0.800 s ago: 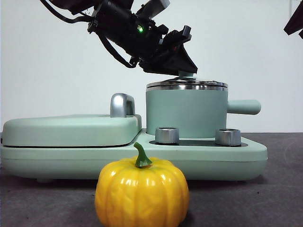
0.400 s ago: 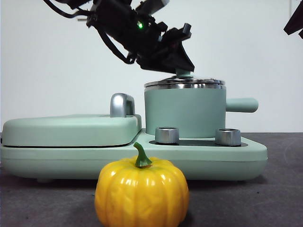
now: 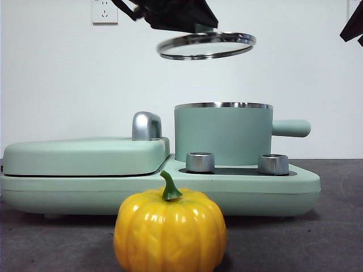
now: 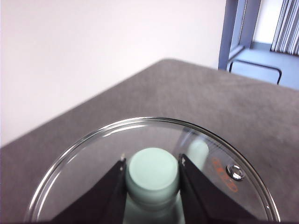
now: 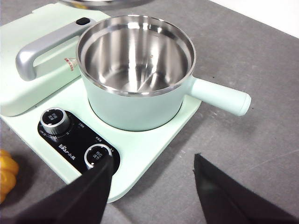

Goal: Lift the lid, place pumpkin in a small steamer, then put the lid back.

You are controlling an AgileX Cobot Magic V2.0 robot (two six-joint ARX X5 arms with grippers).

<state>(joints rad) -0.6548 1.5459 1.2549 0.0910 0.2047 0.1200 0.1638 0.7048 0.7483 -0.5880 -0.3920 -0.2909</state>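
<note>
The left pincer [image 4: 152, 168] grips the lid [image 3: 206, 45] by its knob high above the small steamer [image 3: 223, 133], whose bare steel inside only the right wrist view shows, past the open right pincer [image 5: 152, 170], while the pumpkin [image 3: 169, 231] sits on the tabletop [image 3: 317, 238].

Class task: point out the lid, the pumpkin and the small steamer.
lid [image 3: 206, 45]: front view, on its steel rim.
pumpkin [image 3: 169, 232]: front view, on its yellow body.
small steamer [image 5: 135, 63]: right wrist view, on its steel inside.
</note>
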